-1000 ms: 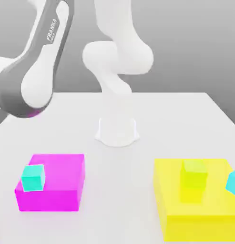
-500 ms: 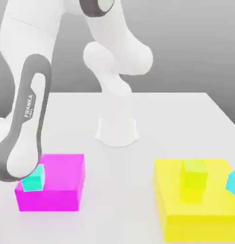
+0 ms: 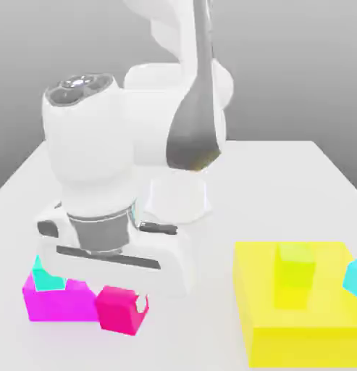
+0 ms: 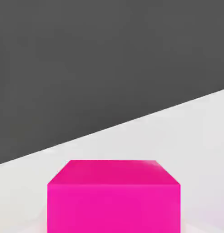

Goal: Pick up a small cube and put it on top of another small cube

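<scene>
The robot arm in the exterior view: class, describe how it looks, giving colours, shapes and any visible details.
The arm is glossy white, built of rounded, bulbous segments, with a dark grey panel down one link. The wrist is a fat white cylinder with a grey cap showing small round details and a grey metallic collar beneath. The hand is a flat white block.

You see smooth, matt, plastic-like faces on the small crimson cube (image 3: 120, 309) and the magenta block (image 3: 54, 303). The yellow block (image 3: 300, 319) looks equally flat and unglossed. The arm's white shell (image 3: 90, 152) has a soft satin sheen; the table (image 3: 282, 188) is plain matt white.
</scene>
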Motion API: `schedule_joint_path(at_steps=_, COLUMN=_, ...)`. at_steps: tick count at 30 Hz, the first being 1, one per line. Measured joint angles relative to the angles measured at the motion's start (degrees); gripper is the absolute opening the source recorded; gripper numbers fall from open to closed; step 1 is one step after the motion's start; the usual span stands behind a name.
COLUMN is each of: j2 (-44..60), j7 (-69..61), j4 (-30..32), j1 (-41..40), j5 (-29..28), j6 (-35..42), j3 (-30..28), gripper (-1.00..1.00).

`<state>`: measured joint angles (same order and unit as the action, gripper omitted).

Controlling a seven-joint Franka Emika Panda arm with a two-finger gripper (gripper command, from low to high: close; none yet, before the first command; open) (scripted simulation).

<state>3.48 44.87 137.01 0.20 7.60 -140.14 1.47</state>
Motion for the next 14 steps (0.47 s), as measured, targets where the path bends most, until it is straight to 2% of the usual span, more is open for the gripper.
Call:
schedule_joint_path(at_steps=3, j2=-7.72, j7=-4.01, j4=4.64, j1=9.14, j5=-1.36, j6=2.82, j3=4.58, gripper=-1.0)
schedule_joint_path(at_steps=6, j2=-15.24, j7=-7.75, j4=9.25, j1=14.31, j5=-2.87, j6=5.51, j3=8.96, gripper=-1.0)
schedule_joint_path(at_steps=10, j2=-11.44, j7=-7.69, j4=12.53, j1=15.42, j5=-4.67, j6=-1.55, j3=10.73, gripper=-1.0)
schedule_joint_path(at_steps=11, j2=-9.89, j7=-7.41, j4=13.13, j1=15.41, j5=-5.09, j6=-3.68, j3=10.86, gripper=1.0)
schedule_joint_path(at_steps=14, j2=-9.89, j7=-7.41, j4=13.13, j1=15.41, j5=-5.08, j6=-3.68, j3=10.86, gripper=1.0)
